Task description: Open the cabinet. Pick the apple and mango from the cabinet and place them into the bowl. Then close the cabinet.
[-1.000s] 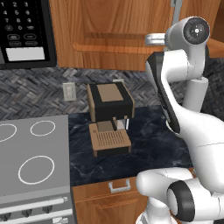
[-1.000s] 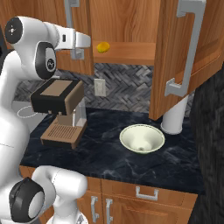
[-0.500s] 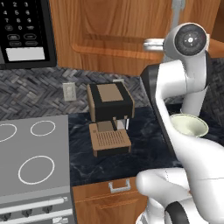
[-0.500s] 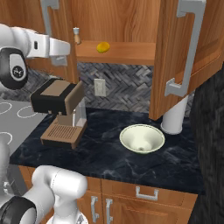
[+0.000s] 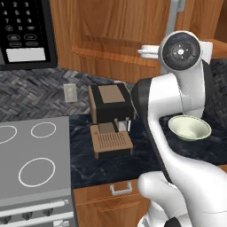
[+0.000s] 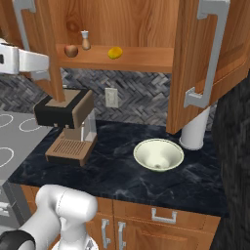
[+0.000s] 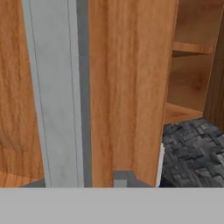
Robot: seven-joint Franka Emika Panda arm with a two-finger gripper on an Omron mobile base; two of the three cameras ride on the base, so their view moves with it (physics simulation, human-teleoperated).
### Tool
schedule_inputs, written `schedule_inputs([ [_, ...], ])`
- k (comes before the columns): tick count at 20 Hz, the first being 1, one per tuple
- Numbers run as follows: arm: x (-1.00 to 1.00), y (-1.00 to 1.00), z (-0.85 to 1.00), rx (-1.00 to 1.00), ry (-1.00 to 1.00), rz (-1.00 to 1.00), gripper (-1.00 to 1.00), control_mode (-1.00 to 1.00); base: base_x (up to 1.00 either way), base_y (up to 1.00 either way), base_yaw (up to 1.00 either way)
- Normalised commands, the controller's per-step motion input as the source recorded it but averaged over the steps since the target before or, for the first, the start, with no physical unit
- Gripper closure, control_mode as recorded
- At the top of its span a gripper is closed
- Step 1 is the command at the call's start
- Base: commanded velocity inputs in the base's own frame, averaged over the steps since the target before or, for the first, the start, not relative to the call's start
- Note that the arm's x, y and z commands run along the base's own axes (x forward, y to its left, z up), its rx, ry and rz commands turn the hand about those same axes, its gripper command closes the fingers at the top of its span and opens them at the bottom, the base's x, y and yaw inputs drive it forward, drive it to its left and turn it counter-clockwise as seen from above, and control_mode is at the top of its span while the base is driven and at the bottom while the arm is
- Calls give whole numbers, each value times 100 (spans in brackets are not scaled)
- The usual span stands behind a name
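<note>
Cabinet (image 6: 122,29) doors standing open; gripper's opening is not telling from here. Ease off the handle (image 7: 54,96), then reach for the apple (image 6: 71,51) first.

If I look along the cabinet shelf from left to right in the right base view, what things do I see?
Apple → small bottle-shaped thing → mango, all sitting on the shelf of the open cabinet.
</note>
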Motion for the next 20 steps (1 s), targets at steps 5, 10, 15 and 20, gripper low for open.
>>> schedule_inputs([
  [5, -54, 0, 0, 0, 0, -5, 100, -100, 0, 0, 0],
  [10, -26, 0, 0, 0, 0, -2, 100, -100, 0, 0, 0],
  [15, 0, 0, -4, 0, 0, -1, -100, -100, 0, 0, 0],
  [20, 0, 0, 0, 0, 0, 0, -100, -100, 0, 0, 0],
])
